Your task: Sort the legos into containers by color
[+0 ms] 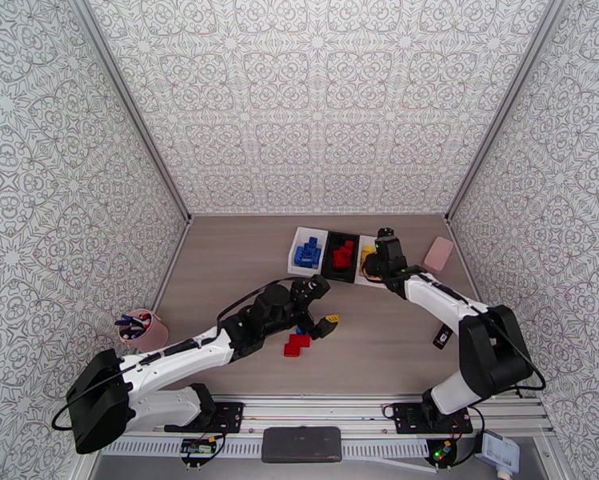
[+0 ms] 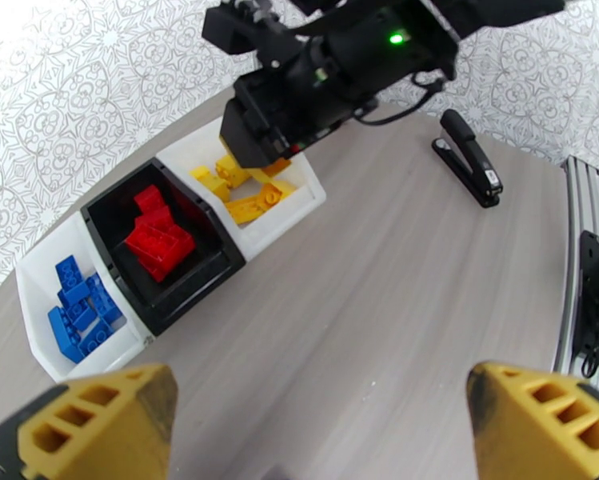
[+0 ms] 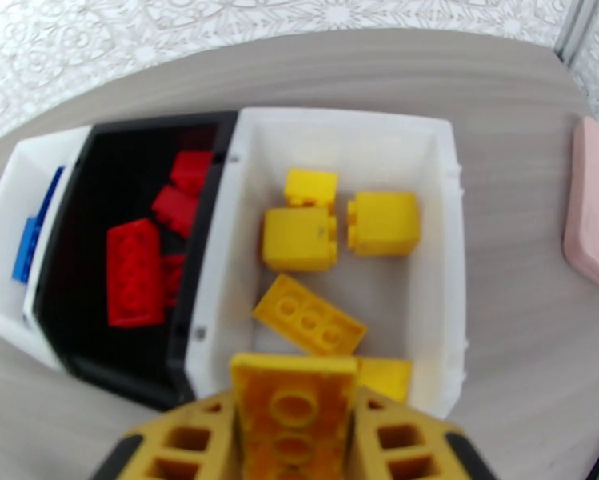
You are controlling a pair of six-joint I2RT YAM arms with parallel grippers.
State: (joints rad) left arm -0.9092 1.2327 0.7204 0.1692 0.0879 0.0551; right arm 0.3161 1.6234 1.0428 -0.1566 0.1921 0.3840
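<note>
Three joined containers stand at the back of the table. The left white bin (image 1: 305, 254) (image 2: 39, 330) holds blue legos (image 2: 79, 312). The black bin (image 1: 341, 256) (image 3: 91, 346) holds red legos (image 2: 158, 242) (image 3: 135, 272). The right white bin (image 3: 451, 258) (image 2: 303, 203) holds several yellow legos (image 3: 299, 238) (image 2: 251, 198). My right gripper (image 1: 383, 256) (image 3: 293, 426) hovers over the yellow bin, shut on a yellow lego (image 3: 293, 394). Near the table's middle, my left gripper (image 1: 325, 306) (image 2: 323, 442) is open with nothing between its fingers. Two red legos (image 1: 297, 344) lie on the table beside it, and a blue one (image 1: 300, 330) peeks out under the arm.
A pink cup of pens (image 1: 143, 330) sits at the left edge. The pink block (image 1: 438, 254) (image 3: 591, 202) lies right of the bins. Near the right arm lies a black stapler (image 1: 443, 338) (image 2: 469, 158). Patterned walls enclose the table on three sides.
</note>
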